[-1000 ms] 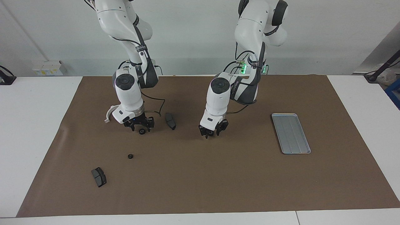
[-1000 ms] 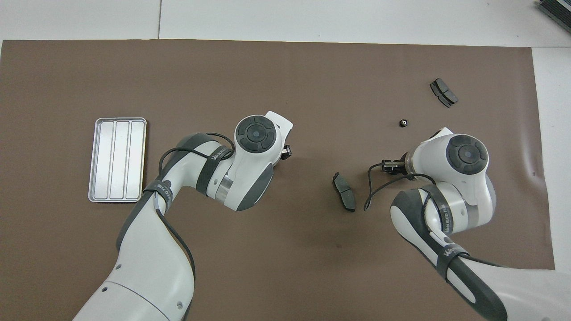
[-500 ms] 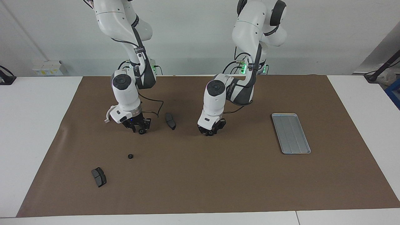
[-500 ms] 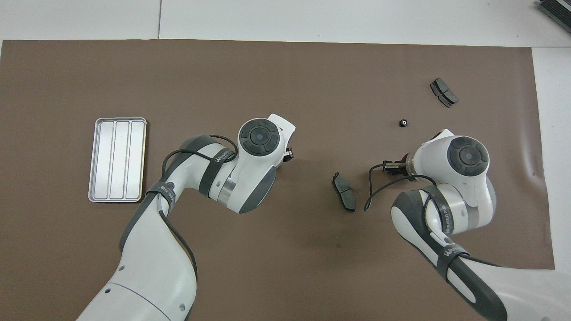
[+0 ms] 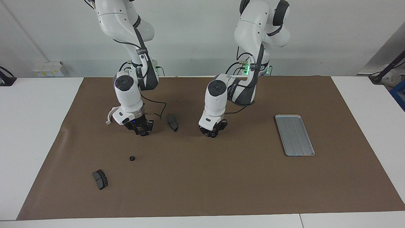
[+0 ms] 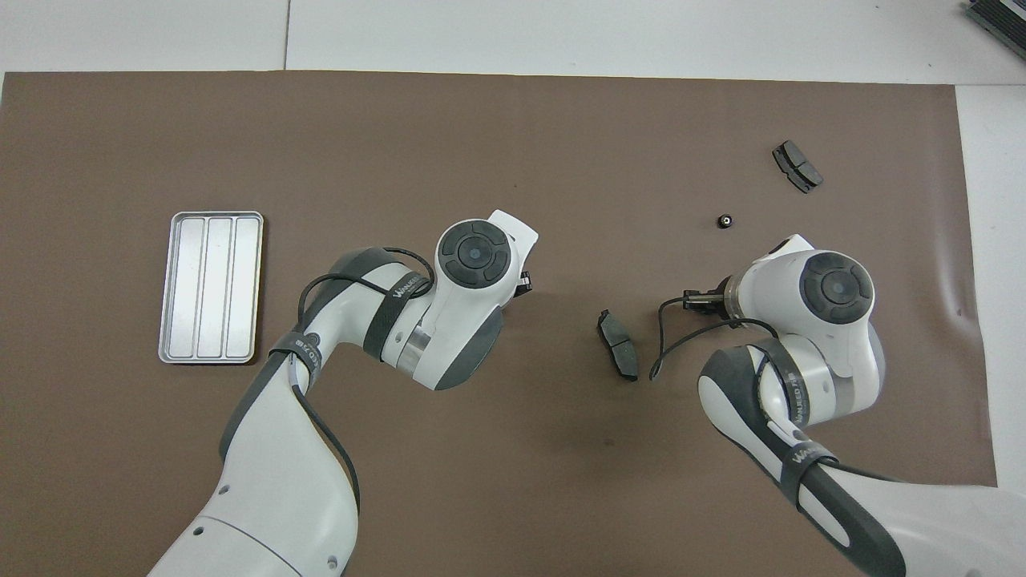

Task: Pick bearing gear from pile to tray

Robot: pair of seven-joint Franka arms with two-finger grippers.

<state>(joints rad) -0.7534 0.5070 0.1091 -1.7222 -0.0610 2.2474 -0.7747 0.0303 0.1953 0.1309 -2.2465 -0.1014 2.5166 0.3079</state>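
Note:
The pile lies toward the right arm's end of the mat. My right gripper [image 5: 143, 131] is down at the mat, shut on a black gear [image 5: 144, 133]. A white half-ring bracket [image 5: 109, 116] lies beside its wrist. A second loose black gear [image 5: 132, 158] [image 6: 724, 220] lies farther from the robots. My left gripper [image 5: 212, 133] is down at mid-mat, its fingers drawn together on a small black gear [image 5: 213, 135]. In the overhead view both hands are mostly hidden under their wrists. The silver tray [image 5: 294, 134] [image 6: 211, 286] lies empty toward the left arm's end.
One dark grey pad [image 5: 172, 122] [image 6: 618, 356] lies between the two grippers. Another pad [image 5: 100, 179] [image 6: 797, 166] lies farther from the robots than the loose gear. A brown mat [image 5: 221, 183] covers the white table.
My left gripper's fingers have drawn together from wide open and the hand shifted slightly toward the robots. My right gripper's fingers narrowed on its gear, which stayed in place.

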